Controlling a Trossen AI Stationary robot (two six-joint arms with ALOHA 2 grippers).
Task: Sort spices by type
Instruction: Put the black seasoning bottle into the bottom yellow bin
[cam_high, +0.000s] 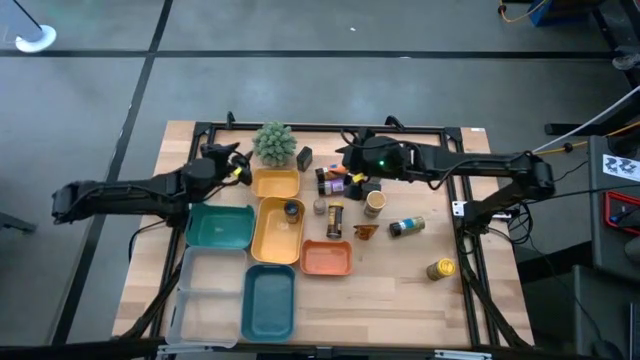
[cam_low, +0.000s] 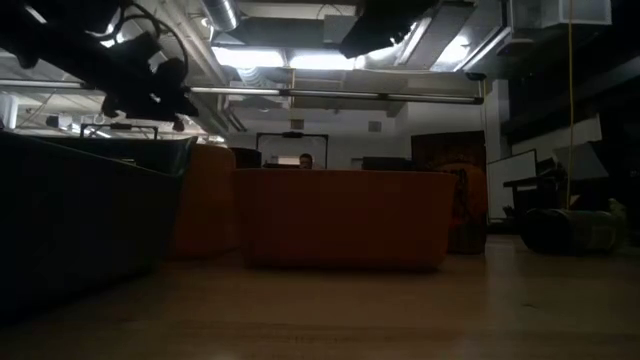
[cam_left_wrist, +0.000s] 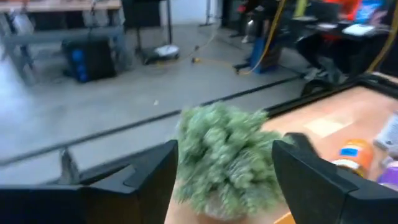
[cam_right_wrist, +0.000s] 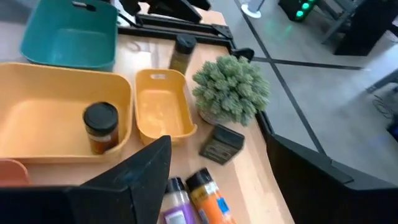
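Note:
My left gripper (cam_high: 236, 166) is open beside the small yellow tray (cam_high: 275, 183); in its wrist view the fuzzy green plant (cam_left_wrist: 227, 158) shows between the fingers. A dark-capped jar (cam_right_wrist: 182, 53) stands just past that tray, near the left gripper. My right gripper (cam_high: 350, 166) is open above a purple bottle (cam_right_wrist: 177, 206) and an orange bottle (cam_right_wrist: 208, 196) lying on the table. One dark-capped jar (cam_high: 292, 210) stands in the large yellow tray (cam_high: 270, 245). The black box (cam_high: 304, 157) lies by the plant. More jars (cam_high: 335, 222), a lying bottle (cam_high: 407, 227), a brown packet (cam_high: 365, 232) and a yellow-capped jar (cam_high: 441, 268) sit on the table.
A teal tray (cam_high: 220, 227), an orange tray (cam_high: 326, 258), a second teal tray (cam_high: 270, 302) and a clear tray (cam_high: 207, 295) lie toward the near left. The plant (cam_high: 274, 143) stands at the far edge. Bare wood shows at the near right (cam_high: 400, 300).

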